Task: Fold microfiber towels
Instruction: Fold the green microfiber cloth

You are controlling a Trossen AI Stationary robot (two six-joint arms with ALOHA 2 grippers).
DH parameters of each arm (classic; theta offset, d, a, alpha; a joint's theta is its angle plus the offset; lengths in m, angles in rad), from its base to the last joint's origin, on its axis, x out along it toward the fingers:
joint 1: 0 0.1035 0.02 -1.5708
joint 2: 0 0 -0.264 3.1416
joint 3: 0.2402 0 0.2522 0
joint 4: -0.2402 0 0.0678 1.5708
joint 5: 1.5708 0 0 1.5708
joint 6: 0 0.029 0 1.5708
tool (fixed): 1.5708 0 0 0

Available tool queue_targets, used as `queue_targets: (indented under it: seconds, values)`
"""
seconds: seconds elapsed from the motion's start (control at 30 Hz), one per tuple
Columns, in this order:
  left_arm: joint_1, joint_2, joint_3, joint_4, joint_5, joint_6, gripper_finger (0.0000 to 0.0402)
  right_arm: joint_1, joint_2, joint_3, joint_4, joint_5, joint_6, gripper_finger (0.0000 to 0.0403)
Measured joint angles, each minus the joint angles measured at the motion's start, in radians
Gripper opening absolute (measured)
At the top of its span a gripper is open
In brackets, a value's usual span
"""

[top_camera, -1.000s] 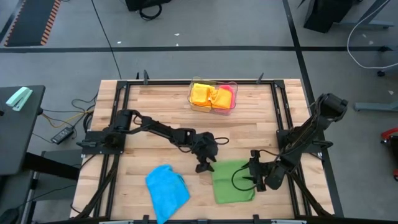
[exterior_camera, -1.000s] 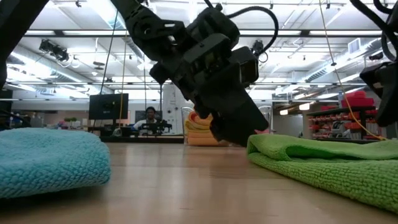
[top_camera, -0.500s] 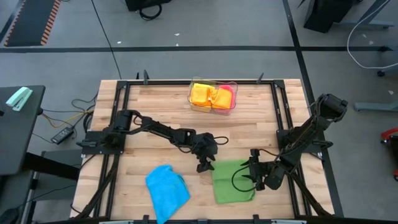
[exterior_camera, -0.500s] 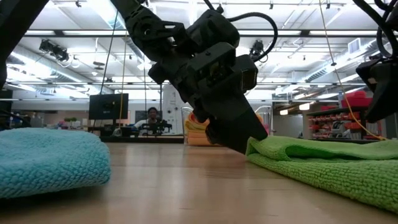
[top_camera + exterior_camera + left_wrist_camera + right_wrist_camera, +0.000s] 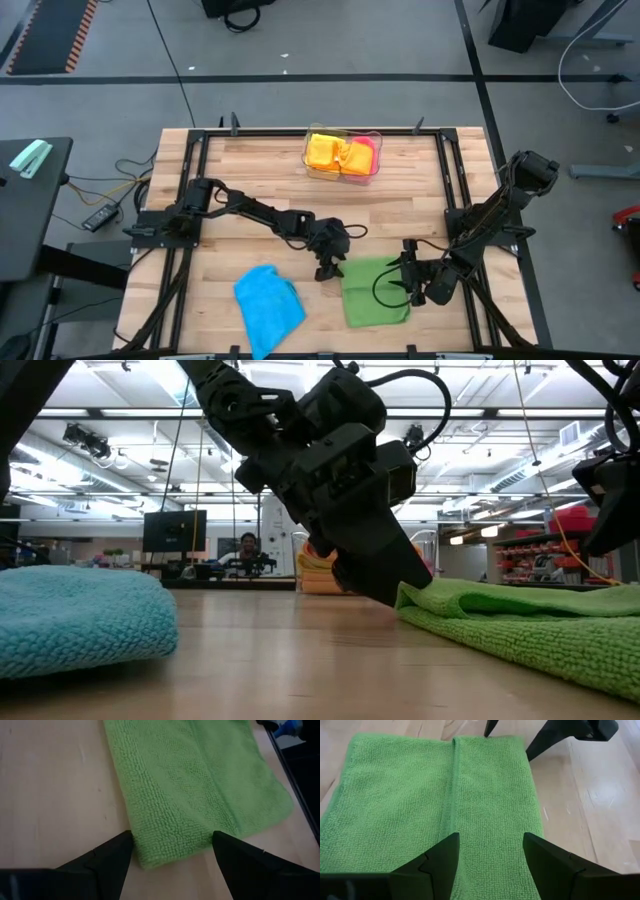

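On the pale wooden-plank counter (image 5: 250, 170) a bright green microfiber towel (image 5: 374, 291) lies folded near the front edge, right of centre, its layers stacked flat with a fold seam running down its top face in the right wrist view. The left gripper (image 5: 325, 270) has its dark fingers spread wide at the towel's left far corner; in the left wrist view the fingers (image 5: 116, 855) stand on either side of that corner, with the cloth edge lying between them, unpinched. In the low view the same gripper meets the raised edge of the green towel (image 5: 520, 625) right at the counter surface. The right gripper (image 5: 408, 281) sits at the towel's right edge, fingers apart and astride the upper layer, tips resting on or just over the pile; whether they press it cannot be told. A turquoise-blue microfiber towel (image 5: 269, 306) lies crumpled and loosely doubled near the front edge, left of the green one and apart from it. At the far edge of the counter stands a clear plastic tray (image 5: 309, 163) holding folded cloths: a yellow one (image 5: 321, 150), an orange one (image 5: 354, 157) and a pink one (image 5: 367, 145) just showing at the right end.
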Motion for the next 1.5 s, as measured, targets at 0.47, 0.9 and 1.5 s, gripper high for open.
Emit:
queue_targets:
  seconds: [0.47, 0.9, 1.5]
  values:
    - [-0.005, 0.000, 0.000, -0.002, -0.009, -0.005, 0.0274, 0.000, 0.000, 0.026, 0.017, -0.051, 0.050, 0.0229]
    - [-0.006, 0.000, 0.000, -0.006, -0.008, 0.012, 0.0178, -0.008, 0.000, 0.044, 0.027, -0.023, -0.049, 0.0229]
    - [-0.006, 0.001, 0.000, -0.021, -0.008, 0.077, 0.0065, -0.029, 0.000, 0.034, 0.043, -0.027, -0.030, 0.0229]
